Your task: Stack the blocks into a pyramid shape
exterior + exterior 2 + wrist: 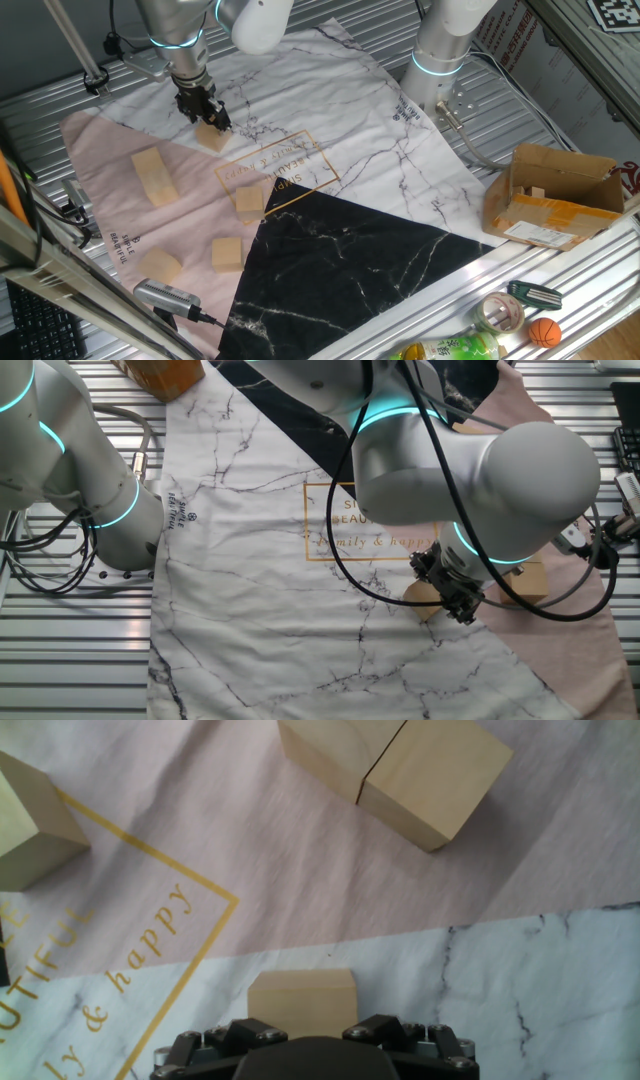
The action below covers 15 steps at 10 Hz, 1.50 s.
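I read "happy" (140,970) in gold script on the cloth (250,870); my fingers (213,118) reach a block (300,994), grip unclear.

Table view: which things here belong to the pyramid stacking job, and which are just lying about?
Job: claw; block at its tips; touching pair of blocks; three single blocks.

Lying about: cardboard box; tape roll; orange ball; green bottle.
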### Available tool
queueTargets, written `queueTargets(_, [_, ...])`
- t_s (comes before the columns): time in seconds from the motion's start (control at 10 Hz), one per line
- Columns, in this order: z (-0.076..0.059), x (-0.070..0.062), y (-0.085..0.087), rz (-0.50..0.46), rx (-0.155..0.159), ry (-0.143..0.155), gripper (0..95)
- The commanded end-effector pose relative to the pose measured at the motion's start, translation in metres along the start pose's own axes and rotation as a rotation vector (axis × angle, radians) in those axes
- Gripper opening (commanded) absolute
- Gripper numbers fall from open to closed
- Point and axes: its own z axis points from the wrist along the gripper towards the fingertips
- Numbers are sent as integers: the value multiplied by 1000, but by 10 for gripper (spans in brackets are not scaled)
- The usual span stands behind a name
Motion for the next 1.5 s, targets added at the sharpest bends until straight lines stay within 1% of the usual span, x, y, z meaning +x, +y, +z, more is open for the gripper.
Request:
queueTargets(0.1, [1,-1,0,1,0,0,760])
queueTargets(1.0, [2,-4,-1,7,-1,-2,760])
queueTargets(1.5, [5,-8,-1,8,-1,0,760])
